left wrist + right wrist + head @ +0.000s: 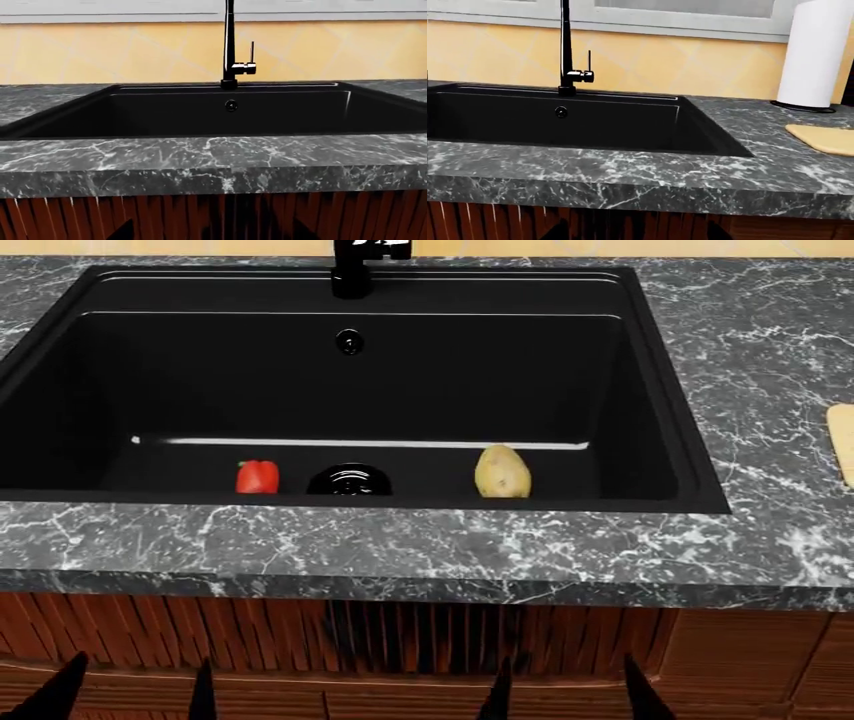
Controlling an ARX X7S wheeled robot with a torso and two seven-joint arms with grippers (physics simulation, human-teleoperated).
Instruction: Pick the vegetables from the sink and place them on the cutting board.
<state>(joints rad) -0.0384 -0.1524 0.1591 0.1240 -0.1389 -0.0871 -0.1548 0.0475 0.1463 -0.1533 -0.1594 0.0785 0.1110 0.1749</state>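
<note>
Both vegetables lie on the floor of the sink (667, 390), near its front wall: the pepper (258, 477) just left of the drain (350, 480), the potato (502, 472) to the drain's right, well apart from each other. The board (842, 443) shows only as an edge on the surface (400, 545) far right. Your left claw (134, 690) and right claw (567, 690) hang low in front of the cabinet, prongs spread and holding nothing. You'll likely want to lift an arm clear of the surface edge first, then drop steeply into the basin, since the front wall crowds both targets. The potato appears to have its long axis running front to back, so close across its narrow width. The pepper's stem direction is too small to tell.
</note>
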